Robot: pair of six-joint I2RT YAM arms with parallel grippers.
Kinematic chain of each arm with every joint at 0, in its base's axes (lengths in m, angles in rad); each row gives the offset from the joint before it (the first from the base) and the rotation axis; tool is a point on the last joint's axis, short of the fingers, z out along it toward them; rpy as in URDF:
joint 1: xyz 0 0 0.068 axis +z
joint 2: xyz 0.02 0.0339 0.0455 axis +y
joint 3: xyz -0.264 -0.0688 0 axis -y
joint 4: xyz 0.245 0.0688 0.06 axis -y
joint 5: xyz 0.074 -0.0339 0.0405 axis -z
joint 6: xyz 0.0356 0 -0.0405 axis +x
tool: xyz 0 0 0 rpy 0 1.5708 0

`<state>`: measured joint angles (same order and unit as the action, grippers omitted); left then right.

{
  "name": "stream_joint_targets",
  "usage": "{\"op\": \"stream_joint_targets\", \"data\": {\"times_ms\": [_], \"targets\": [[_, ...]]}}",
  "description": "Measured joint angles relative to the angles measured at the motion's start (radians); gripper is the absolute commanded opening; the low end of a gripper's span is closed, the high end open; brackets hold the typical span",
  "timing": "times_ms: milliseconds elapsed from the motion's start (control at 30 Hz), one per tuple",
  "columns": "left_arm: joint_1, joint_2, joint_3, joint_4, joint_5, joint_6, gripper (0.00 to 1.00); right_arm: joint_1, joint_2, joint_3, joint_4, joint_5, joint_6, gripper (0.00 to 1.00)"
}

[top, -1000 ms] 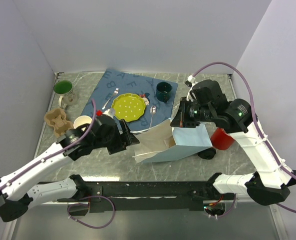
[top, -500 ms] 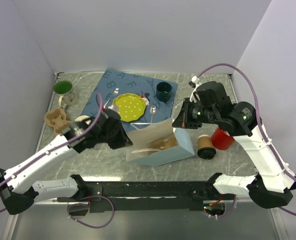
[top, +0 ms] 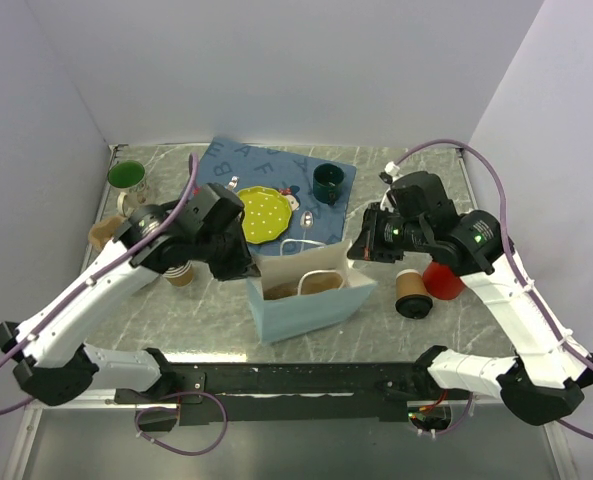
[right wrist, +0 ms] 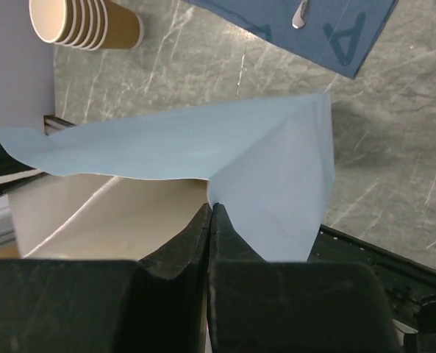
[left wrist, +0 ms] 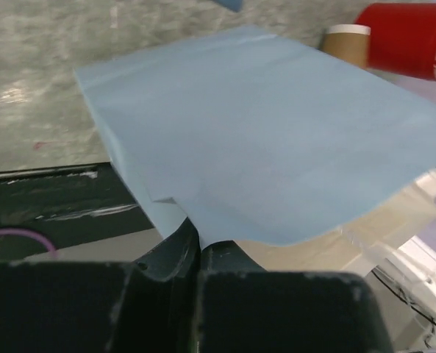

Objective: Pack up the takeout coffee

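The takeout coffee (top: 412, 293), a brown paper cup with its black lid facing the near edge, rests on the table just right of a light blue paper bag (top: 311, 305). The bag stands upright with its mouth open. My left gripper (top: 248, 268) is shut on the bag's left rim, and in the left wrist view the blue paper (left wrist: 276, 132) runs down between the closed fingers (left wrist: 170, 254). My right gripper (top: 361, 250) is shut on the right rim (right wrist: 276, 169). Both arms hold the bag apart from the cup.
A red cup (top: 444, 278) stands behind the coffee. A stack of tan cups (top: 179, 272) lies under my left arm beside a cardboard carrier (top: 101, 235). Farther back are a green mug (top: 126, 178), a blue placemat (top: 276, 165), a yellow plate (top: 261, 213) and a dark mug (top: 328, 183).
The bag went from being tilted with its mouth already open to standing upright. My left gripper closed on its left rim and rose; the right gripper kept its hold.
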<state>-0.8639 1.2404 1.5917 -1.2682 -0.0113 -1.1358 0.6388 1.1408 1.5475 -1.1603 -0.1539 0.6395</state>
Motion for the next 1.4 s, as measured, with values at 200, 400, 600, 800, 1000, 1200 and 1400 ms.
{"op": "stream_joint_targets", "data": {"times_ms": [200,400,600,800,1000,1200,1400], "targets": [[0.051,0.016,0.032,-0.04,0.006,0.05,0.57,-0.013,0.005,-0.018,0.007,-0.013,0.008,0.0],[0.069,0.01,0.03,-0.067,-0.019,0.085,0.68,-0.013,0.004,-0.109,0.016,-0.032,0.039,0.25],[0.07,-0.001,0.015,-0.069,-0.012,0.104,0.69,-0.013,0.029,-0.071,0.002,-0.035,0.047,0.33],[0.068,-0.018,0.006,-0.077,-0.011,0.12,0.73,-0.029,0.038,0.061,-0.041,0.003,0.023,0.43],[0.069,-0.065,-0.052,-0.08,-0.012,0.142,0.74,-0.058,0.026,0.092,-0.066,0.107,-0.037,0.48],[0.069,-0.068,-0.08,-0.084,-0.023,0.181,0.55,-0.202,0.022,-0.024,-0.084,0.198,-0.09,0.48],[0.073,-0.057,-0.076,-0.083,-0.05,0.212,0.29,-0.332,0.014,-0.216,-0.095,0.23,-0.068,0.56]]}}
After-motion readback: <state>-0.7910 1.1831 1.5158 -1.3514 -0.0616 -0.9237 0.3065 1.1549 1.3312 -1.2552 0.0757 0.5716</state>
